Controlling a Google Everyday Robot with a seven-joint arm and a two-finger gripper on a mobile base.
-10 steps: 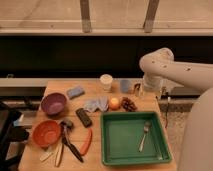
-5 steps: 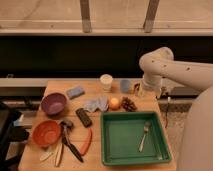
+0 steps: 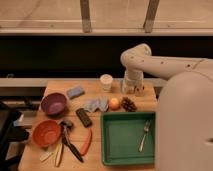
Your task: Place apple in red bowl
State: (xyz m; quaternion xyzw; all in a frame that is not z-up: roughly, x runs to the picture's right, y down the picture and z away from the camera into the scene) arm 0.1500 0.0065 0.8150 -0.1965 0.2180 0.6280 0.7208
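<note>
Nothing done yet. Apple [image 3: 114, 103] sitting on table [image 3: 91, 87] just beside pinecone clump [image 3: 129, 104], well apart from red bowl [image 3: 46, 133], which is lying empty. My gripper [image 3: 133, 89] hanging behind apple; whether open or closed, cannot tell. Grasping, carrying, dropping all remaining.

The apple [image 3: 114, 103] is orange-yellow, the red bowl [image 3: 46, 134] orange-red, tray [image 3: 122, 142] green, pincer [image 3: 133, 90] beside the cup [image 3: 106, 81] pale
</note>
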